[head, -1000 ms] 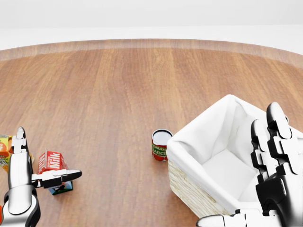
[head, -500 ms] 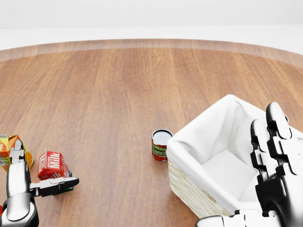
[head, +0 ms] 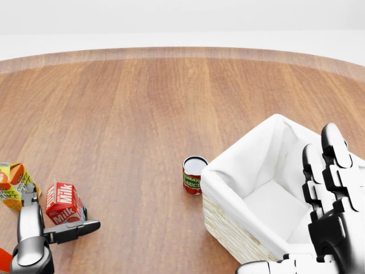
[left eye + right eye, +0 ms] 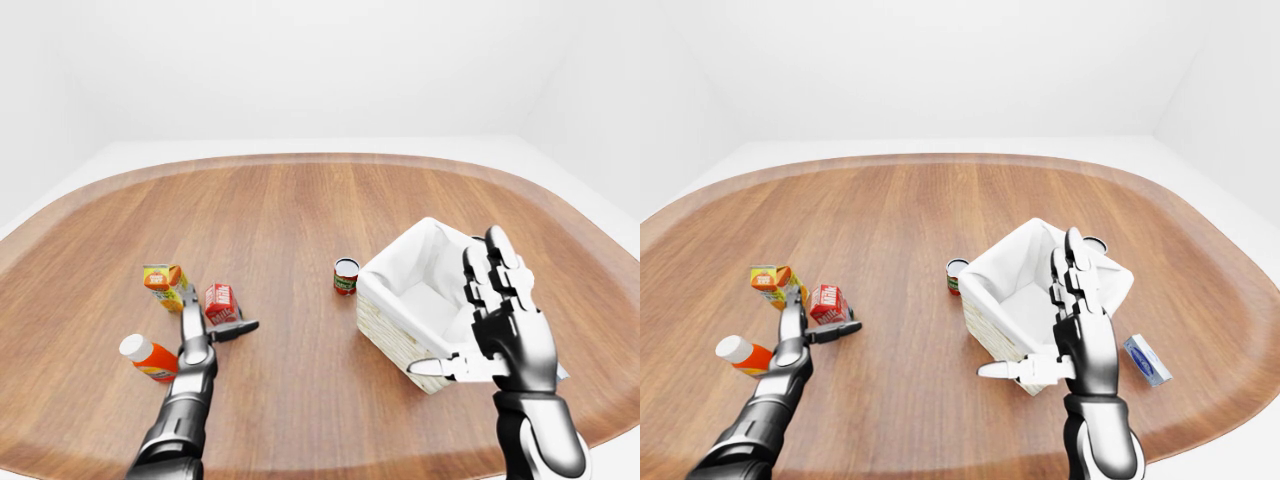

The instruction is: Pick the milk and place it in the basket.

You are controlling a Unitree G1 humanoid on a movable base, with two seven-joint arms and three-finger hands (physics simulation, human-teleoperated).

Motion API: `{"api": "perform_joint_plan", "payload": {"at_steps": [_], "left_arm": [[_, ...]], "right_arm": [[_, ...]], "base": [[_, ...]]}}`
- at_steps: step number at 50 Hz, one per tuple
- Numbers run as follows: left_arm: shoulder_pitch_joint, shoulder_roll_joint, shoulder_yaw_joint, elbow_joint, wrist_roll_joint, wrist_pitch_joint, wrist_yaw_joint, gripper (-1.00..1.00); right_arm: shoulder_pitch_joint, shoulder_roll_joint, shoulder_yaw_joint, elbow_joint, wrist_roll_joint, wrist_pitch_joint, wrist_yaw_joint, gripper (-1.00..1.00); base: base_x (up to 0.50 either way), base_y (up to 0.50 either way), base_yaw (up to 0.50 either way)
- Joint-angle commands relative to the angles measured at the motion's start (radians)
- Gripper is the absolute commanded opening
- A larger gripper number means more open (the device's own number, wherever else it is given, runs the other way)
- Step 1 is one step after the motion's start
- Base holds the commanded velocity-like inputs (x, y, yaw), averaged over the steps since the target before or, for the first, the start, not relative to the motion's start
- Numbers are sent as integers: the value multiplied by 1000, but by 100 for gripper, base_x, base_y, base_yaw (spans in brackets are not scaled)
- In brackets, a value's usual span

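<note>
Milk: the red milk carton (image 3: pixel 63 202) stands upright on the wooden table (image 3: pixel 142 114), well to the left of the basket (image 3: pixel 239 171) in the head view; it is not lifted.
Left hand: the left hand (image 3: pixel 43 228) is at the carton with its fingers spread, one finger (image 3: pixel 77 229) reaching across just below the carton and another (image 3: pixel 27 208) upright on its left side; the fingers stand about it and do not close round it, and whether they touch it cannot be told.
Right hand: the right hand (image 3: pixel 328 211) hangs with fingers extended and empty at the basket's right side, partly covering the basket's right wall in the head view.
Progress: judged from this, the task is at its start: the grasp is not yet made, and the lift, the carry to the basket and the release are all left.
Basket: white-lined wicker, nothing visible inside it.
Near the milk: an orange juice carton (image 3: pixel 12 182) sits just left of the milk, farther from the basket, and an orange bottle (image 4: pixel 148 358) lies beside the left forearm; both crowd the grasp.
In the path: a red can (image 3: pixel 194 174) stands just left of the basket, between it and the milk, so a low carry could knock it.
Other: a second can (image 4: pixel 1095 244) and a small blue box (image 4: pixel 1147 359) lie to the right of the basket, out of the way.
</note>
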State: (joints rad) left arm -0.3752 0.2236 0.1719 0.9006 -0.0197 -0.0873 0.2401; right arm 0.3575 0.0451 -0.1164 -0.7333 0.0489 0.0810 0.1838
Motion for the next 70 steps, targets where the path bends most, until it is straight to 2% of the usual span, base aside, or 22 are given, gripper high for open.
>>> {"api": "perform_joint_plan", "payload": {"at_steps": [1,22,38,39,40,41,44,60,70], "left_arm": [[-20,3,-5,57,-10,0,13,100],[-80,1,-11,133,-21,0,27,100],[-137,8,-16,223,-27,0,37,100],[-142,9,-15,232,-30,0,31,84],[-145,8,-12,238,-37,0,18,-58],[-148,9,-11,245,-41,0,15,-100],[-150,8,-12,247,-52,0,-5,-100],[-152,15,-13,255,-49,0,7,-100],[-154,23,-21,201,-28,0,-3,-100]], "right_arm": [[5,1,-2,-18,2,6,3,100],[12,5,-7,-10,4,-6,10,100],[19,7,-11,-30,6,4,12,100],[19,7,-13,-32,7,5,13,100],[19,8,-14,-34,6,6,14,100],[20,9,-15,-36,7,6,16,100],[22,11,-21,-49,9,6,19,100],[25,19,-14,-68,2,6,20,100],[30,15,-3,-64,-4,6,13,100]], "base": [[0,0,0],[0,0,0],[0,0,0],[0,0,0],[0,0,0],[0,0,0],[0,0,0],[0,0,0],[0,0,0]]}}
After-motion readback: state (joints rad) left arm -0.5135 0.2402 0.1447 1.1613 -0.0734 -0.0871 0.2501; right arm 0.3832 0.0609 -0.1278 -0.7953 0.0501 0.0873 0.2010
